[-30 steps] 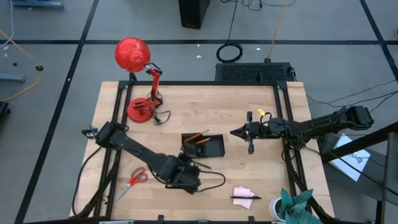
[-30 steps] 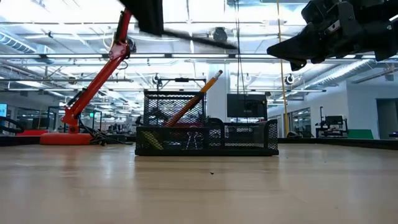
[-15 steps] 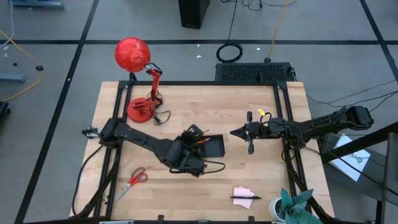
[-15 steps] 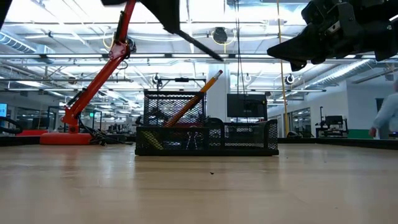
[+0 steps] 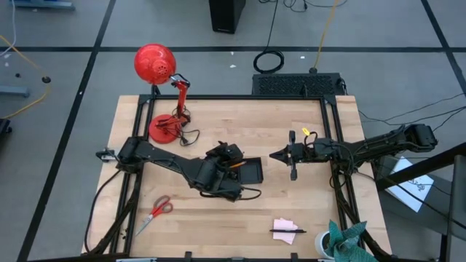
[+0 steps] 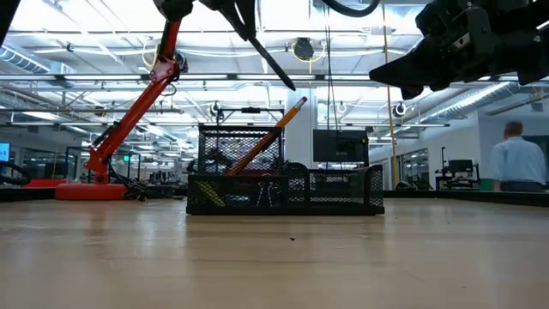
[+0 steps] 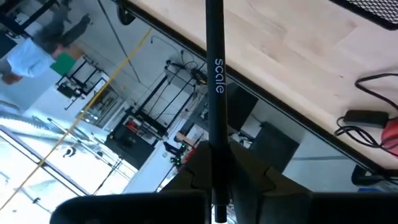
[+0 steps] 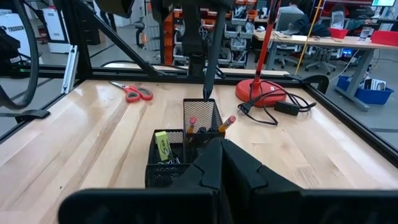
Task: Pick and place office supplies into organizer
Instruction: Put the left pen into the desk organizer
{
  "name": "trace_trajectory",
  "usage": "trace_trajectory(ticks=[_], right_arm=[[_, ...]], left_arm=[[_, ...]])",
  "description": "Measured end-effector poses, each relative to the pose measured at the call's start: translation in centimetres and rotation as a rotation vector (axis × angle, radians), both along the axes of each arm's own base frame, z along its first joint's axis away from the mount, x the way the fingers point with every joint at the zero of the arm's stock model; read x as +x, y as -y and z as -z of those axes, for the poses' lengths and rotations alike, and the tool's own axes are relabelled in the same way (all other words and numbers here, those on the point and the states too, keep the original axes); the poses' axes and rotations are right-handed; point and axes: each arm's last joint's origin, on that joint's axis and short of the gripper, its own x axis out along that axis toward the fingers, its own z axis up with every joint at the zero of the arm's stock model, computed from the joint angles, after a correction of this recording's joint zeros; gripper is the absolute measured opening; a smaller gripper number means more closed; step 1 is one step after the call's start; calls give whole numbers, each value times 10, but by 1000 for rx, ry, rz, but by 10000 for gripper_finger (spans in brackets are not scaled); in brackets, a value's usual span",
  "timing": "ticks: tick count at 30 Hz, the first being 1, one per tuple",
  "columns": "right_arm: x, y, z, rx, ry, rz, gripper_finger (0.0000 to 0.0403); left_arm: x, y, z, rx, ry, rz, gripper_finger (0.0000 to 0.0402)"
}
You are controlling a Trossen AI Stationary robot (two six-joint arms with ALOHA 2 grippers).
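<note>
Both arms are dark, nearly black, built of jointed tube sections with bulkier housings at the joints. Black cables loop loosely beside the left arm [image 5: 175, 166] and along the right arm [image 5: 364, 149]. The fingers [image 8: 242, 168] are matte black, angular wedges.

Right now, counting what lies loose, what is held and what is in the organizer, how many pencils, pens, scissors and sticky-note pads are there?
Pencils: 2, both in the organizer
Scissors: 1
Sticky-note pad: 1
Pens: 2, one in the left pincer, one by the pad
Total: 6
</note>
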Motion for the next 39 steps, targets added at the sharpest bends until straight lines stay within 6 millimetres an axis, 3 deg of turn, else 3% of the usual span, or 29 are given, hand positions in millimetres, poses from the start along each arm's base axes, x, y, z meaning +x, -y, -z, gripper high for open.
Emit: trace_trajectory(ticks=[10, 16, 22, 27, 39], right_arm=[[0, 0, 0, 14, 0, 2, 0], [0, 0, 1, 21, -7, 3, 0], [0, 0, 1, 29, -6, 4, 0], [0, 0, 1, 45, -5, 7, 0], [1, 0, 3, 58, -22, 10, 0]], left_arm=[[-7, 4, 6, -63, -39, 3, 21], [-51, -4, -4, -65, -71, 21, 16], [-84, -6, 14, -43, -206, 72, 19], [-82, -9, 32, 3, -276, 68, 22], [-76, -12, 34, 106, -270, 104, 25]])
